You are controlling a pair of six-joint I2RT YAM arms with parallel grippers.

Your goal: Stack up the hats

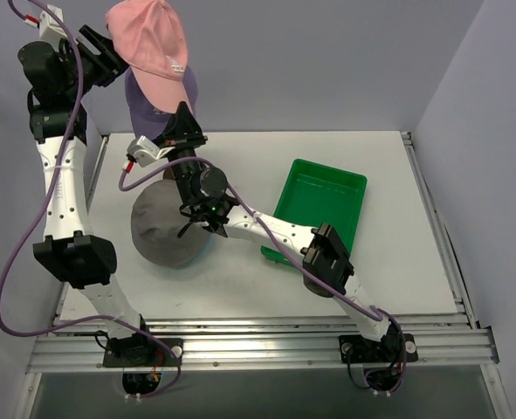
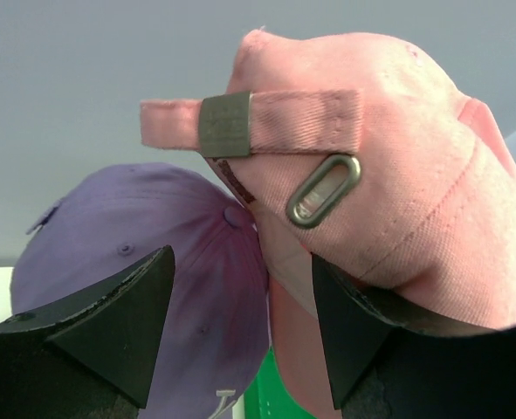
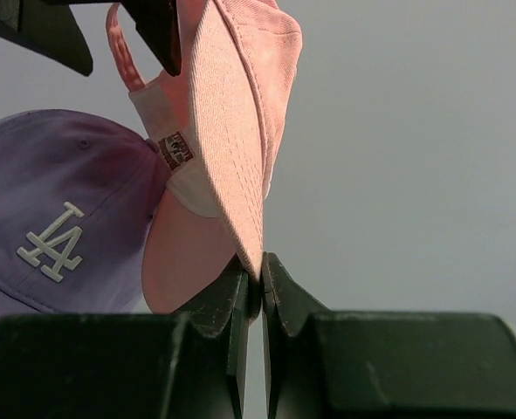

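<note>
The pink cap [image 1: 153, 39] hangs in the air at the back left, just above and against the lilac cap [image 1: 157, 94] with its white "LA" logo [image 3: 52, 243]. My right gripper [image 3: 259, 262] is shut on the tip of the pink cap's brim [image 3: 231, 148]. My left gripper [image 2: 240, 262] is open at the pink cap's rear. Its right finger [image 2: 354, 332] sits under the rear edge, below the strap and buckle [image 2: 323, 188]. The grey floppy hat [image 1: 166, 231] lies flat on the table, partly under the right arm.
A green tray [image 1: 319, 209] lies on the table to the right of the grey hat. Grey walls close in the back and both sides. What holds up the lilac cap is hidden beneath it.
</note>
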